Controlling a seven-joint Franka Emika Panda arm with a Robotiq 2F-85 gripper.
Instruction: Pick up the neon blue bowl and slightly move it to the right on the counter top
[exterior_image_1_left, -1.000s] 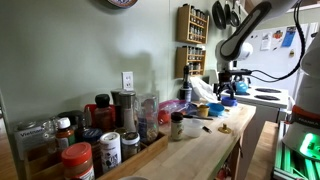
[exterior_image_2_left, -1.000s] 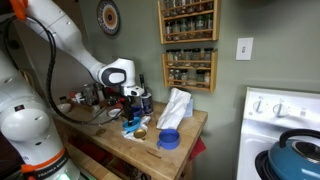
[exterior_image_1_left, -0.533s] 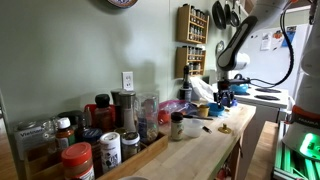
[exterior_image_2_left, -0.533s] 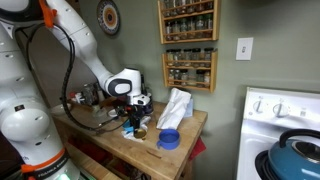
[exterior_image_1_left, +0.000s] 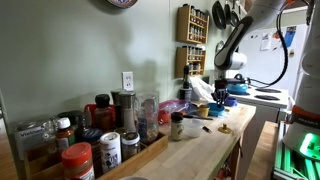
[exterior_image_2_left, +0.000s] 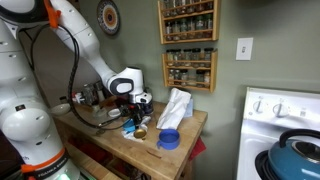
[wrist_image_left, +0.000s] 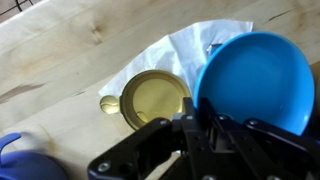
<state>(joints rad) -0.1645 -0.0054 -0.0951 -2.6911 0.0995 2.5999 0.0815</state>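
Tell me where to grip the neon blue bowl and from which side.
Probably the rim of the neon blue bowl, from above: it sits open side up and looks shallow and thin-walled, so one of the jaws can go inside, one outside. The edge nearest the gripper suits; the gold lid lies close beside.

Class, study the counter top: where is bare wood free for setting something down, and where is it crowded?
Bare wood runs along the counter top by its front edge, bordered by the spice jar and the jars by the wall. It is crowded around the gripper, where lid, cloth and bowl sit close.
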